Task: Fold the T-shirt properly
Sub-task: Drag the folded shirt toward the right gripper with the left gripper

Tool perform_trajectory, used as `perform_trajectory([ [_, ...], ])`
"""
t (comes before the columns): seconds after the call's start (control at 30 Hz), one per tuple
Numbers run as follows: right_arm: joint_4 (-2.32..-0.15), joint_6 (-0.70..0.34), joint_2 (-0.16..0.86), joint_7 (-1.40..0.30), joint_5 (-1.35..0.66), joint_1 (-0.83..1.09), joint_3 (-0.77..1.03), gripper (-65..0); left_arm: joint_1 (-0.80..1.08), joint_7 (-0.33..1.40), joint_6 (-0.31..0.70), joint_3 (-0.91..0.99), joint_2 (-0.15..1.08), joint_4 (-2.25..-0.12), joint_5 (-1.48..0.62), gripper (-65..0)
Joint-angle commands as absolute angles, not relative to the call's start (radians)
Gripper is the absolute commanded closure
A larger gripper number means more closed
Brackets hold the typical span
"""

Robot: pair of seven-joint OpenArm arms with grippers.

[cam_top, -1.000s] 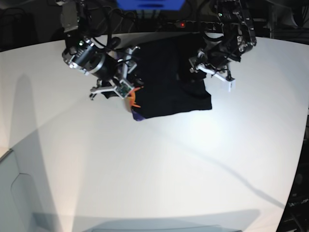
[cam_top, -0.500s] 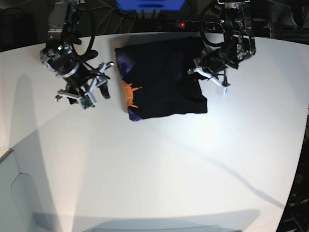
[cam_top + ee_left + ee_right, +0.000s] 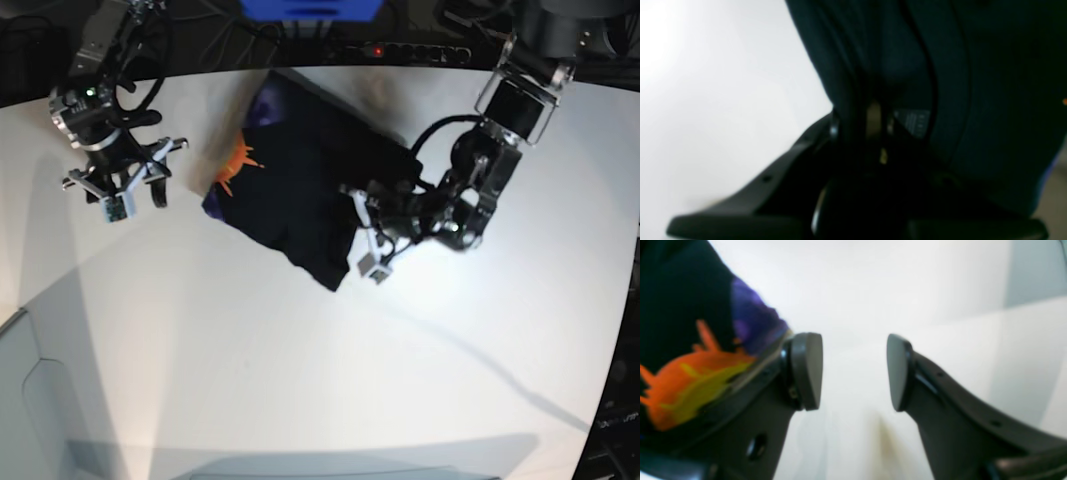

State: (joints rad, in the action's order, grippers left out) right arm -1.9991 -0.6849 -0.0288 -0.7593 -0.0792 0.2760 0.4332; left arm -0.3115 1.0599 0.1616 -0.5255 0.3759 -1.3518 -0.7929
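Lying folded and skewed on the far middle of the white tabletop (image 3: 330, 380), the large black short-sleeved cloth T-shirt (image 3: 300, 185) shows an orange and purple print (image 3: 238, 160) along its edge toward the base view's left; the left gripper (image 3: 366, 240), on that view's right, sits at the shirt's near right edge, its arm (image 3: 480, 170) bent low over the tabletop; in the left wrist view dark cloth (image 3: 940, 66) fills the upper right and runs down over the black fingers (image 3: 773, 180), the picture being too dim and blurred to tell whether the jaws are apart or clamped on the fabric; the right gripper (image 3: 125, 190) hangs over bare tabletop on the base view's left, well apart from the shirt; the right wrist view shows its two dark pads (image 3: 806, 370) spread wide with nothing between them, only pale tabletop (image 3: 853, 290) behind; the orange, yellow and purple print (image 3: 700, 373) appears at that view's left, behind the left-hand finger; a blue object (image 3: 310, 8) sits beyond the tabletop's far edge.
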Motion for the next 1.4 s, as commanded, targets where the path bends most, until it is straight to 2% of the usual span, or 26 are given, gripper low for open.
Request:
perform_trajectory([
  [0.0,-2.018,-0.698,-0.022,-0.739,-0.093,0.271,0.449,-30.2,-0.374,1.056,0.148,-0.556,0.38,-1.334,-0.759,0.0],
  [0.17,-2.018,-0.698,-0.045,-0.739,-0.093,0.275,0.538,-30.2,-0.53,0.961,0.148,-0.748,0.305,-1.227,-0.759,0.0],
  [0.4,-2.02,-0.698,-0.077,-0.743,-0.093,0.278,0.656,-30.2,-0.691,0.696,0.15,-1.162,0.22,-1.138,-0.757,0.0],
  [0.57,-2.02,-0.698,-0.085,-0.745,-0.093,0.28,0.723,-30.2,-0.762,0.624,0.15,-1.397,0.16,-1.136,-0.613,0.0],
  [0.77,-2.02,-0.698,-0.113,-0.74,-0.093,0.282,0.771,-30.2,-0.753,0.624,0.15,-1.429,0.102,-1.136,-0.394,0.0],
  [1.0,-2.02,-0.698,-0.12,-0.745,-0.088,0.282,0.776,-30.2,-0.751,0.628,0.15,-1.428,0.035,-1.135,-0.325,-0.3],
  [1.07,-2.02,-0.698,-0.127,-0.746,-0.087,0.282,0.776,-30.2,-0.753,0.628,0.15,-1.428,0.028,-1.135,-0.325,-3.9],
  [1.17,-2.018,-0.698,-0.127,-0.746,-0.087,0.282,0.771,-30.2,-0.779,0.648,0.153,-1.435,0.015,-1.135,-0.332,-15.7],
  [1.3,-2.018,-0.698,-0.127,-0.746,-0.087,0.282,0.768,-30.2,-0.783,0.75,0.272,-1.402,0.013,-1.142,-0.325,-34.9],
  [1.37,-2.018,-0.698,-0.127,-0.746,-0.087,0.282,0.766,-30.2,-0.783,0.759,0.311,-1.337,0.021,-1.155,-0.325,-41.8],
])
